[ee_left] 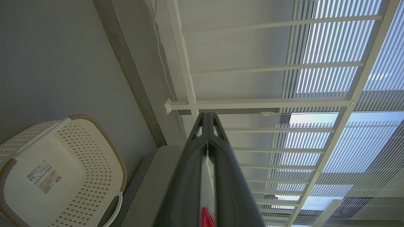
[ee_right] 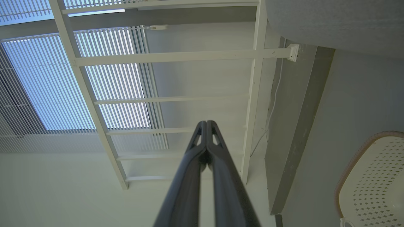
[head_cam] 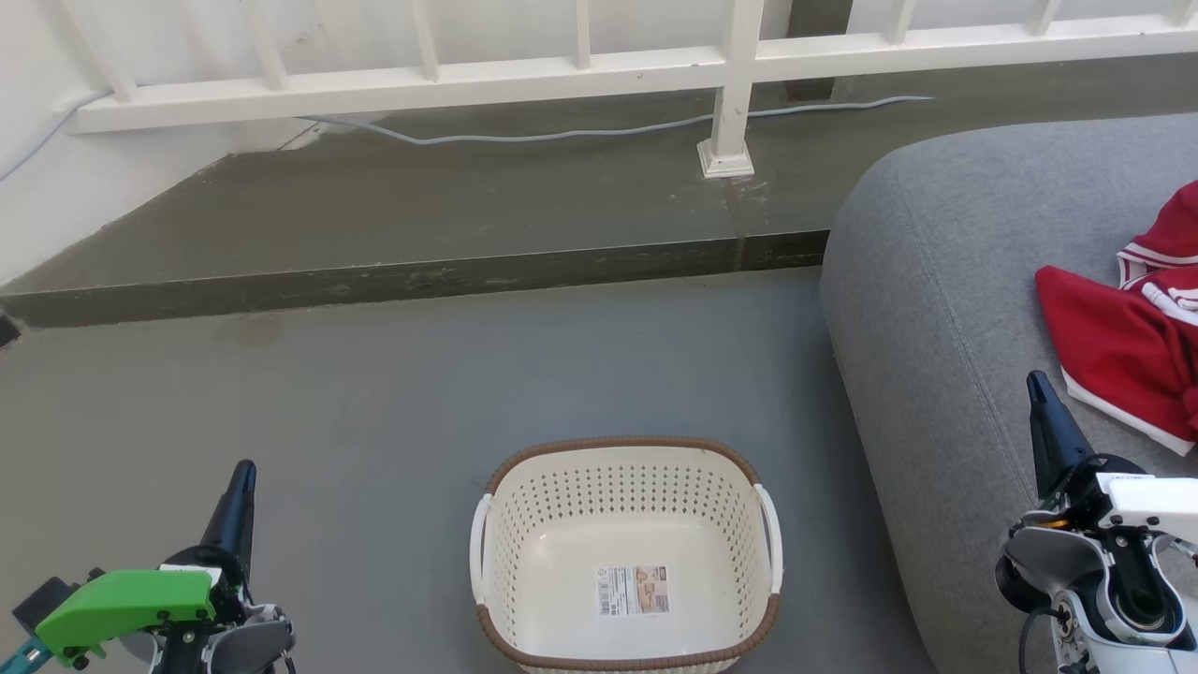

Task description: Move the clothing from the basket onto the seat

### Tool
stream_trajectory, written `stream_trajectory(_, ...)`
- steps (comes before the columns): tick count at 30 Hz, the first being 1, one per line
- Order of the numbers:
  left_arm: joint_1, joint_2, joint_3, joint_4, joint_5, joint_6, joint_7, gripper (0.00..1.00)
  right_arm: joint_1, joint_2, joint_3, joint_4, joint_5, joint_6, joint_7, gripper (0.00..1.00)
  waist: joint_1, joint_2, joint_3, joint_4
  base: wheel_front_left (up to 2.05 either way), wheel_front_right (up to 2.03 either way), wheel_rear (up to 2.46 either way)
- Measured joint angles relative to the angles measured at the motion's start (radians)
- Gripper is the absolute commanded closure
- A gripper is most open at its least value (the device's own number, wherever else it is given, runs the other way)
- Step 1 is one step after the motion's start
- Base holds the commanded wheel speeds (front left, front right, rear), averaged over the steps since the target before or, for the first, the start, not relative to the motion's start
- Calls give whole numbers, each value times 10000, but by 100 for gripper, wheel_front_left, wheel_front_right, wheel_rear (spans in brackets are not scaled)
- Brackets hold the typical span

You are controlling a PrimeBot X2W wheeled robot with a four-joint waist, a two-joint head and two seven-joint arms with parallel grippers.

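Observation:
The cream basket [head_cam: 625, 552] stands on the grey floor in the lower middle of the head view, with only a label sticker [head_cam: 634, 591] inside. Red clothing [head_cam: 1128, 328] with white striped trim lies on the grey seat [head_cam: 945, 309] at the right. My left gripper [head_cam: 245, 468] is shut at the lower left, apart from the basket. My right gripper [head_cam: 1037, 382] is shut at the lower right, over the seat's front and just short of the clothing. The left wrist view has the basket [ee_left: 63, 170] at lower left and the shut left gripper [ee_left: 207, 116]. The shut right gripper [ee_right: 206, 123] points at the railing.
A raised concrete step [head_cam: 412, 281] runs across behind the basket, with a white railing [head_cam: 580, 70] and its post [head_cam: 728, 140] on it. A grey cable [head_cam: 562, 134] lies along the step. A white wall [head_cam: 37, 187] closes the left side.

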Motion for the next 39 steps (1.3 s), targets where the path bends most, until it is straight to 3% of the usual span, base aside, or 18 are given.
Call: stream_trajectory(39, -6, -29, 59, 0, 2, -2, 13, 100, -1, 8, -17, 0, 0, 0, 2, 100, 0, 0, 1, 1, 0, 0, 0)
